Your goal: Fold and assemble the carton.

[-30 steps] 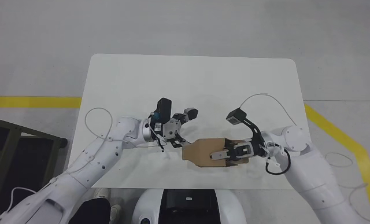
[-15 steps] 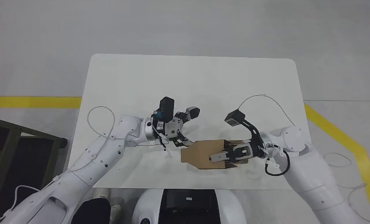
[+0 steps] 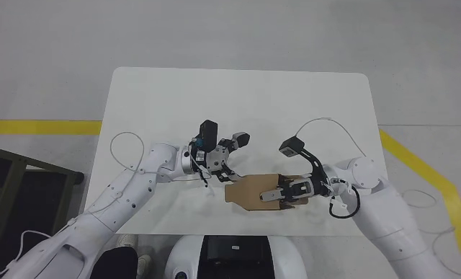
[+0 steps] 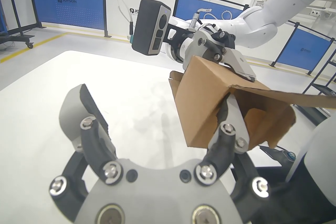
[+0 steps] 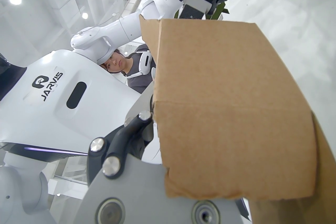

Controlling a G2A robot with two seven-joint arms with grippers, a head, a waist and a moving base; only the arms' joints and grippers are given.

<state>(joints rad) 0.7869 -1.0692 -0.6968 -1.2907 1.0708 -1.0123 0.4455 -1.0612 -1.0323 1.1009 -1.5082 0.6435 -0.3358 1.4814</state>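
Carton [image 3: 245,189]: brown, half-opened, held over the worktop [image 3: 144,99] near its front edge. Right jaws pinching one wall. Left jaws spread, one finger [image 4: 231,114] inside the open end. Handling: right grip firm, left stays still.

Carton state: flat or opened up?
Opened up, end unclosed: in the left wrist view the carton is hollow, with a flap sticking out.

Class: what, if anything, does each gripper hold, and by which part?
The right gripper clamps the carton by its upper wall at one end. The left gripper is open, holding nothing.
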